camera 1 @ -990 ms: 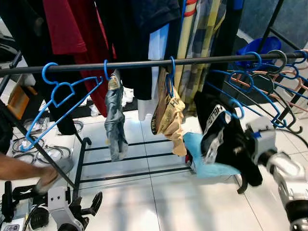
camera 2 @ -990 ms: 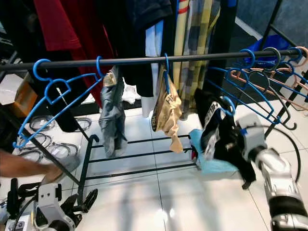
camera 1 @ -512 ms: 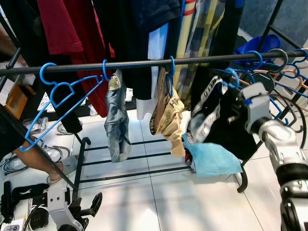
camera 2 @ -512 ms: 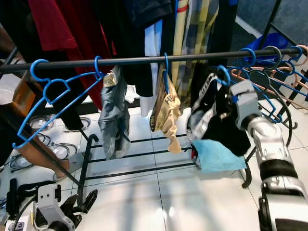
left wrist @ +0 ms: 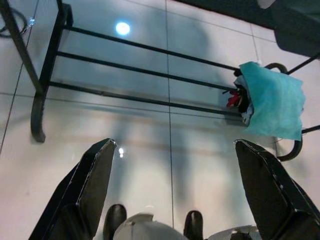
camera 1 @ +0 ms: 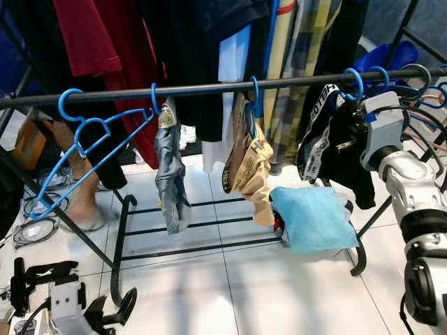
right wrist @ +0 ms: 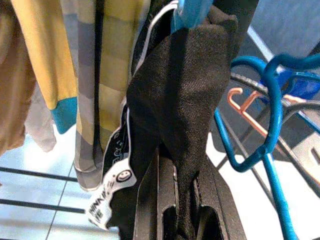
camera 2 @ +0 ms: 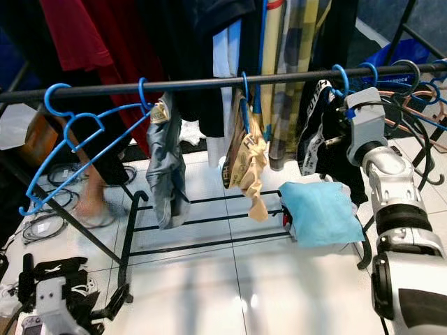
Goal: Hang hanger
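The black metal clothes rail [camera 1: 209, 88] is the landmark: the blue plastic hanger [camera 1: 351, 78] carrying a black garment with a white lettered waistband [camera 1: 328, 143] has its hook at the rail, toward the rail's right end, just left of a cluster of bare blue and pink hangers [camera 1: 412, 84]. Whether the hook sits fully over the bar cannot be told. The right tool [camera 1: 349, 136] is pinching the black garment and hanger just below the rail, its fingers pressed together on the cloth in the right wrist view. The left tool [left wrist: 172, 185] hangs low over the tiled floor, fingers spread. If the right tool lets go before the hook seats, the hanger could slide off and drop toward the light blue cloth [camera 1: 312, 218] under the rail; the hook might also snag the neighbouring bare hangers, or cloth caught between the fingers could drag the hanger off again.
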Controlling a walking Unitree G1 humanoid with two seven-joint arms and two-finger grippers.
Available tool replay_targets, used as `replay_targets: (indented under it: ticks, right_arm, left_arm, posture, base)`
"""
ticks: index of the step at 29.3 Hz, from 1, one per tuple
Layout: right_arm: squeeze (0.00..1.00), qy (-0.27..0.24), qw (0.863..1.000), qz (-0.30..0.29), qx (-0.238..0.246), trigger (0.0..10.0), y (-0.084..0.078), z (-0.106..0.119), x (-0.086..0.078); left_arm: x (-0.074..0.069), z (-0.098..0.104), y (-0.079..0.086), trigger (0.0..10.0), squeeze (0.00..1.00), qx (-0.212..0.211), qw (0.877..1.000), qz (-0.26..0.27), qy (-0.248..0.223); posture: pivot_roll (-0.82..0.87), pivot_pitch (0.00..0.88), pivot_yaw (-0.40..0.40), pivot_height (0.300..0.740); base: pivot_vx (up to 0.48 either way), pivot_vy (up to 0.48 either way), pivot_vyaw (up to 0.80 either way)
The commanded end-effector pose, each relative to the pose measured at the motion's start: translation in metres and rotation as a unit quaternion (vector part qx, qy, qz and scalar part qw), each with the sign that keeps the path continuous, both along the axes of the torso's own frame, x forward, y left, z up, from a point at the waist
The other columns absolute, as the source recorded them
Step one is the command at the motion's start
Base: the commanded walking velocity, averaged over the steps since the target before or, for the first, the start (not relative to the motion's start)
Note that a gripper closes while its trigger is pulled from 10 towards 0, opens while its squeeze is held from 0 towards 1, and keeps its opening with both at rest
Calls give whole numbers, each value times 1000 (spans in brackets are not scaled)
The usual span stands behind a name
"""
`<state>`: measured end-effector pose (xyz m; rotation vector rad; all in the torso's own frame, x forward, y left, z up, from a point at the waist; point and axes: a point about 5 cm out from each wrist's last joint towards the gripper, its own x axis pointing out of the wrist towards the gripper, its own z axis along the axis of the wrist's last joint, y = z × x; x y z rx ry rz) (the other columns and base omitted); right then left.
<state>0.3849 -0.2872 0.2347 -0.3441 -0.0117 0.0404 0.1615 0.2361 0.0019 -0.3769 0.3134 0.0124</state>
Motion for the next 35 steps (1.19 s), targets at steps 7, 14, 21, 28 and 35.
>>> replay_targets:
  ticks: [7, 14, 21, 28, 35]
  right_arm:
    - [0, 31, 999, 10, 39, 10000, 2, -3, 4]
    - [0, 9, 997, 56, 48, 10000, 15, 10, 10]
    - [0, -25, 994, 88, 65, 10000, 26, 31, 14]
    - [0, 58, 998, 30, 26, 10000, 21, 7, 16]
    - [0, 85, 996, 12, 28, 10000, 20, -3, 15]
  left_arm:
    - [-13, -2, 13, 10000, 0, 5, 1000, 4, 17]
    - [-16, -2, 17, 10000, 0, 5, 1000, 5, 21]
    - [-20, -1, 21, 10000, 0, 4, 1000, 5, 22]
    - [-28, 1, 26, 10000, 0, 4, 1000, 7, 26]
    - [-31, 0, 28, 10000, 0, 5, 1000, 7, 30]
  posture:
    - [65, 210, 67, 740]
    - [78, 215, 70, 740]
    - [90, 226, 74, 740]
    - [109, 243, 74, 740]
    - [112, 246, 76, 740]
  base:
    - [0, 0, 0]
    - [0, 0, 0]
    - [0, 0, 0]
    - [0, 0, 0]
    - [0, 0, 0]
